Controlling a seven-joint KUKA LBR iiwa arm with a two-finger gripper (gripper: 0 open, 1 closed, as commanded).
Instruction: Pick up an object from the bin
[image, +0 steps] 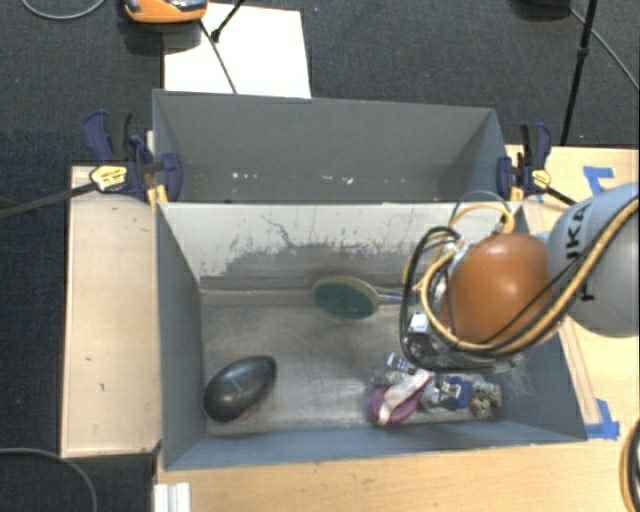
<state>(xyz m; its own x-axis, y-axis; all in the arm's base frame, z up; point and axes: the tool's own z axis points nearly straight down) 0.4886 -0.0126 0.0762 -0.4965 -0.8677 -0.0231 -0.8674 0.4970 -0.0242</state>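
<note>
**Your pincer (418, 358) hangs low over the small heap: approach step, no grasp shown.**
The grey bin (180, 300) comes first, then the arm's orange cover (495, 287), which sits above the pincer and hides it, so you cannot tell whether it is released or clenched. Well apart to its left lies a dark egg-shaped lump (240, 388), and nearer, up-left, a teal round disc (345, 298). Just beneath it is the heap (435, 395), with a purple-and-white piece (393, 402) closest. Next, I judge, you centre on one piece, then clench.

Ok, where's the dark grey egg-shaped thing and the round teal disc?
dark grey egg-shaped thing (240, 388): camera view, middle of its top.
round teal disc (345, 298): camera view, centre of its face.
</note>
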